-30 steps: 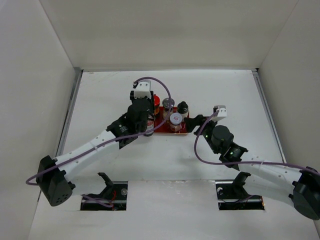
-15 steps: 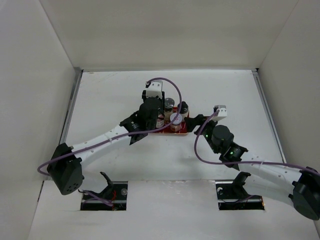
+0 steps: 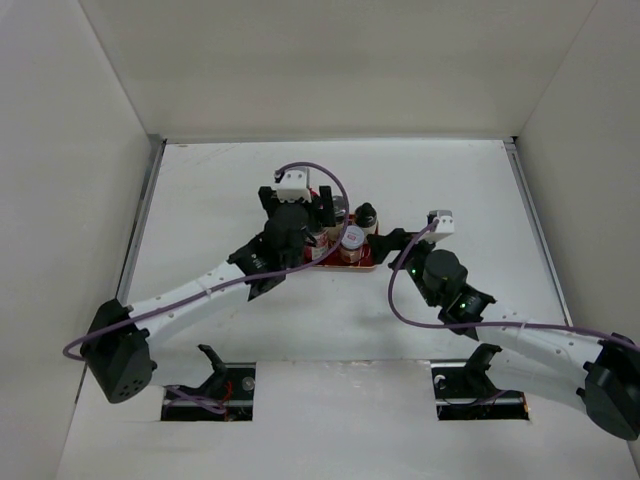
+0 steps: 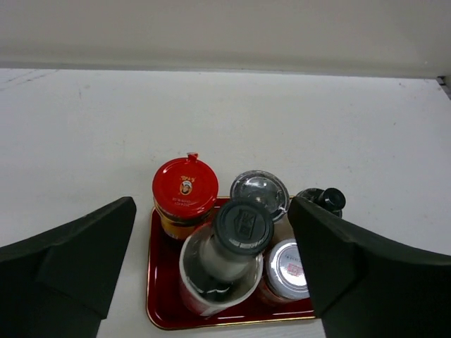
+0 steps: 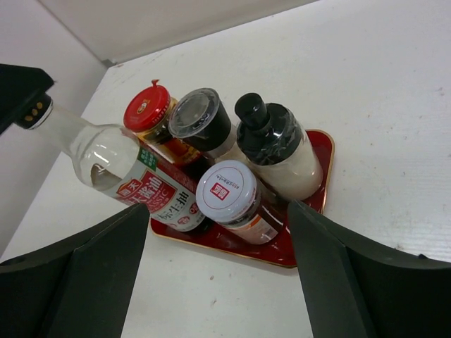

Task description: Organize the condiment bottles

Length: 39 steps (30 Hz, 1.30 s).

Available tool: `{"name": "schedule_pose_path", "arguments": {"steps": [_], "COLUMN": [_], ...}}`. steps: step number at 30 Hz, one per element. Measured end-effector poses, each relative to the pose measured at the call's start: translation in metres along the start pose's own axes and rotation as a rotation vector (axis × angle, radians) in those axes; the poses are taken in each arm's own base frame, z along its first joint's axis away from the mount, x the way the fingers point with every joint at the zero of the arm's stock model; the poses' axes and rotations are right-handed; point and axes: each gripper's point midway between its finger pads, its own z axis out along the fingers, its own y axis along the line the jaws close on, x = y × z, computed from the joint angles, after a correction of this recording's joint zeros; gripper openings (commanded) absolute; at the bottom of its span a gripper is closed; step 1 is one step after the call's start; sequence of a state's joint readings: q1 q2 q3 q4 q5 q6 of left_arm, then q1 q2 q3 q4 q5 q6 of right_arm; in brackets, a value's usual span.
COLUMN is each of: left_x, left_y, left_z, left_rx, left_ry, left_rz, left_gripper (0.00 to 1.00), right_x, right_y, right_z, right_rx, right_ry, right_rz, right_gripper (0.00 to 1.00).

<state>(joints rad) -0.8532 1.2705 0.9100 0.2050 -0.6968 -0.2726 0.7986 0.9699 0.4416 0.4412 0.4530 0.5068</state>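
Five condiment bottles stand packed together in the red tray (image 4: 159, 284). The tall clear bottle (image 4: 243, 225) with a dark cap and red-white label (image 5: 151, 191) is at the tray's front left. Behind it are the red-capped jar (image 4: 184, 186) and a jar with a clear lid (image 4: 258, 189). The black-capped beige bottle (image 5: 273, 146) and the pale-lidded jar (image 5: 229, 193) fill the right side. My left gripper (image 4: 211, 204) hangs open above the tall bottle, jaws well apart on either side. My right gripper (image 5: 218, 208) is open, facing the tray from the right and touching nothing.
The tray (image 3: 352, 263) lies mid-table, gold-rimmed. White walls enclose the table on three sides. The left arm (image 3: 200, 290) reaches in from the lower left, the right arm (image 3: 470, 305) from the lower right, each with a purple cable.
The left gripper carried the tall bottle rightward onto the tray, then opened and let it go. The right gripper's jaws widened slightly; its arm stayed put.
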Motion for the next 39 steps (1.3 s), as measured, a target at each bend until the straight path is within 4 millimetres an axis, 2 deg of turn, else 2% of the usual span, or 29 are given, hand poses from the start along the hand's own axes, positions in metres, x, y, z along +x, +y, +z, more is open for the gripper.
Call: {"name": "schedule_pose_path", "arguments": {"steps": [1,4,7,11,16,20,23,28,32,35,39], "left_x": [-0.004,-0.016,-0.029,-0.034,-0.022,0.001,0.027,0.080,0.119,0.133,0.136], "left_y": [0.003,0.014,0.037,0.089,0.153,0.176,0.186,0.200,0.211,0.209,0.201], "left_z": [-0.003,-0.011,-0.021,-0.039,-0.063,-0.066,-0.058,-0.041,-0.036,-0.033,-0.029], "left_rx": [-0.005,-0.024,-0.069,-0.193,-0.343,-0.401,-0.422,-0.453,-0.481,-0.470,-0.432], "left_ry": [-0.011,-0.052,-0.109,-0.199,-0.296,-0.300,-0.256,-0.096,0.052,0.131,0.167], "left_rz": [-0.010,-0.043,-0.087,-0.169,-0.286,-0.342,-0.356,-0.358,-0.353,-0.360,-0.380], "left_gripper": [1.00,1.00,1.00,1.00,1.00,1.00,1.00,1.00,1.00,1.00,1.00], "right_x": [0.000,-0.001,-0.003,-0.008,-0.014,-0.011,-0.008,0.000,0.004,0.012,0.020], "right_y": [0.000,-0.002,-0.006,-0.016,-0.031,-0.047,-0.058,-0.075,-0.085,-0.090,-0.094], "right_z": [0.000,0.000,-0.002,-0.002,0.000,0.001,0.003,0.005,0.007,0.009,0.011], "right_rx": [0.001,0.005,0.016,0.059,0.126,0.192,0.232,0.287,0.319,0.336,0.351], "right_ry": [-0.001,-0.004,-0.015,-0.041,-0.073,-0.081,-0.082,-0.071,-0.062,-0.041,-0.016], "right_rz": [0.000,0.004,0.008,0.011,0.013,0.014,0.020,0.020,0.015,0.003,-0.014], "right_gripper": [0.91,0.98,1.00,1.00,1.00,1.00,1.00,1.00,1.00,1.00,1.00]}}
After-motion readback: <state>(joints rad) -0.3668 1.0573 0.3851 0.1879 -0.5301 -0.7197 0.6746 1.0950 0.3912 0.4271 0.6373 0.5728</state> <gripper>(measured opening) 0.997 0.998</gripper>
